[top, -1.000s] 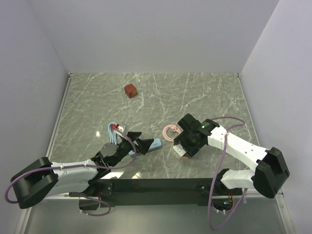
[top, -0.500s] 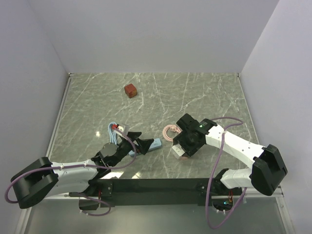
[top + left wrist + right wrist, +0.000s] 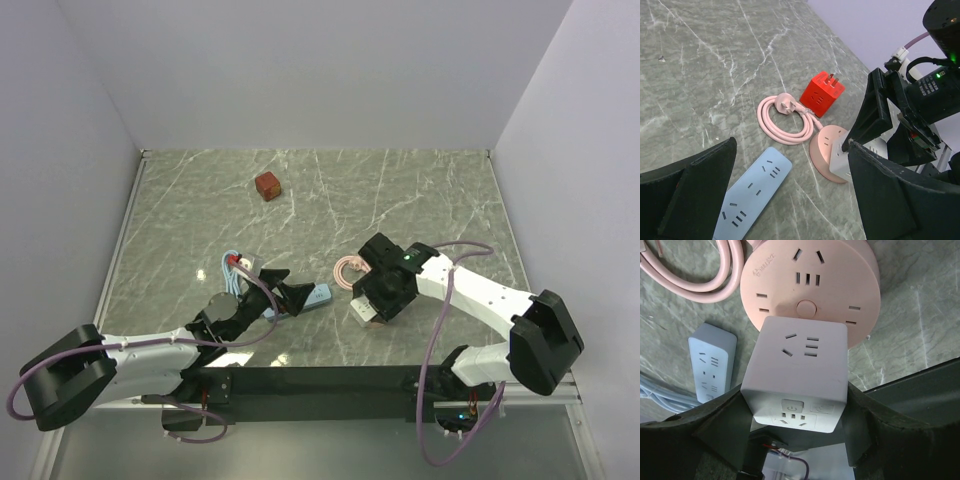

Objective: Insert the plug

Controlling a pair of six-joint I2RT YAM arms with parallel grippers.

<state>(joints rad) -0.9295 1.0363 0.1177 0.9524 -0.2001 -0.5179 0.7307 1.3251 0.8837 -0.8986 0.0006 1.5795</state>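
The bright red plug (image 3: 822, 93) stands on the table beyond the pink cable coil (image 3: 785, 125), prongs up. It is hidden under the right arm in the top view. The light blue power strip (image 3: 752, 197) lies flat by my left gripper (image 3: 792, 150), which is open and empty just over it; both also show in the top view, strip (image 3: 320, 295) and gripper (image 3: 288, 296). My right gripper (image 3: 797, 390) is shut on a white cube adapter (image 3: 797, 370) over the edge of a round pink socket disc (image 3: 810, 285). I cannot tell whether they touch.
A darker brownish-red cube (image 3: 267, 185) sits at the back of the table. A light blue cable (image 3: 236, 266) lies left of the strip. The black base rail (image 3: 330, 380) runs along the near edge. Walls close in on three sides.
My right gripper has edged slightly left with the white cube in it. The left arm has barely moved.
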